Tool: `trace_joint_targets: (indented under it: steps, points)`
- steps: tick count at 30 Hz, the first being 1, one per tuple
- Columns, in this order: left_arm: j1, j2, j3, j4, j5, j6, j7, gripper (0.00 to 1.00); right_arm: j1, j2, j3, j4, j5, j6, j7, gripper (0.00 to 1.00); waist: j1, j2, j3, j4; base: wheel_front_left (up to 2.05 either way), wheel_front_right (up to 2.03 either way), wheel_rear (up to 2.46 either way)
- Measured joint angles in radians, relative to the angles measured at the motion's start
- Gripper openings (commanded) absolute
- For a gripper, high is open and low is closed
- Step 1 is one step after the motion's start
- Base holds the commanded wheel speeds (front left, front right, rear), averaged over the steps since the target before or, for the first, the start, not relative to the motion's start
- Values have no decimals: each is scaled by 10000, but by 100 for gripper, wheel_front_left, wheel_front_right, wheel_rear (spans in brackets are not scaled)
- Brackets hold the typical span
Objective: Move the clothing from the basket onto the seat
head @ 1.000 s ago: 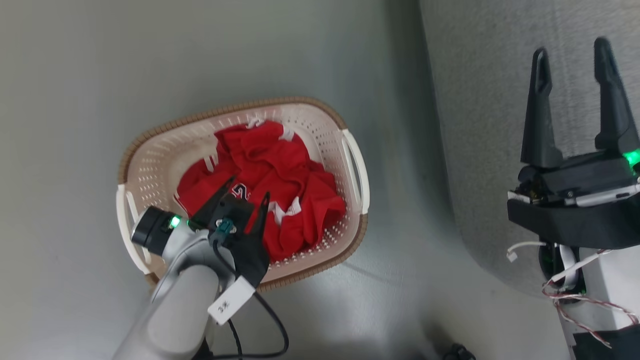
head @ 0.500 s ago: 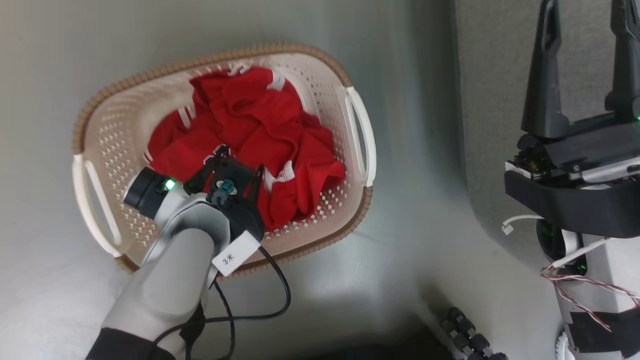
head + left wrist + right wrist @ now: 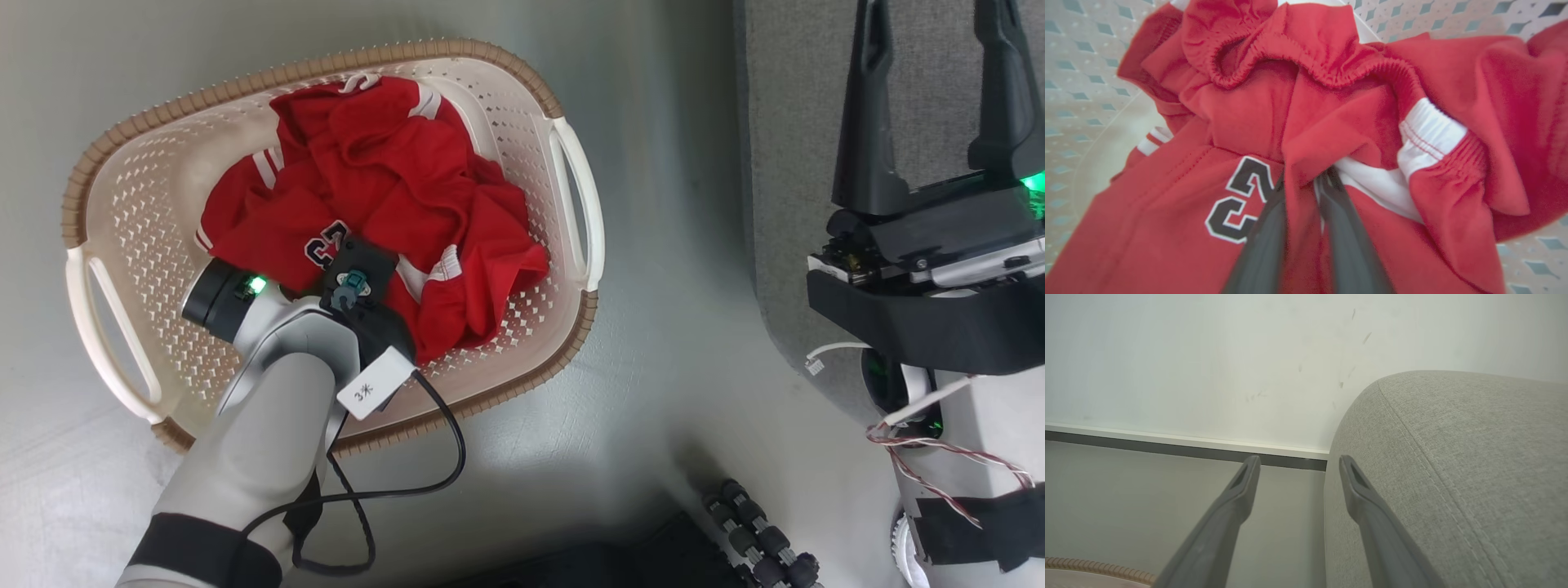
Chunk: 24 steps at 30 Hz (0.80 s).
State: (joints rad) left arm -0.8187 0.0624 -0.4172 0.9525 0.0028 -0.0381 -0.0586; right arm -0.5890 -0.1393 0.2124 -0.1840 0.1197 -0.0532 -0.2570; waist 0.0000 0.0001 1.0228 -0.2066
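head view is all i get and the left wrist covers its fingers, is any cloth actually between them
Observer: Yes. In the left wrist view a fold of the clothing stands between the left gripper's two fingers, close against both.
Operator: which piece is it
Observer: Cannot tell; the fold rises beside the navy number and below a gathered elastic waistband.
Operator: where's the right one aimed
Observer: The right gripper, open, points past the seat's rounded edge toward a wall with a dark skirting strip.
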Motion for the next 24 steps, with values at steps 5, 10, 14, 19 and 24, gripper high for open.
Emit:
trace_joint_targets:
  steps: [5,10,14,19,24]
  points:
    - [-4,-21,-17,142,-35,-36,-337,0,-78,77,15,274,-59,6,0,100,0,0,-169,-13,0,0,0]
    - [-17,-94,33,130,-236,-75,-909,0,-165,104,13,548,-61,65,-2,100,0,-1,-492,43,0,0,0]
    - [-21,-105,56,23,-518,-219,-1501,0,-174,117,0,800,-63,98,0,100,0,-1,-867,128,0,0,0]
    - [-9,-155,46,-280,-709,-339,-1804,0,-168,128,-38,1093,-67,109,0,100,0,-2,-1447,268,0,0,0]
    - [56,-167,104,-709,-989,-424,-1908,0,-92,128,-134,1438,-69,142,-2,100,0,-2,-2082,448,0,0,0]
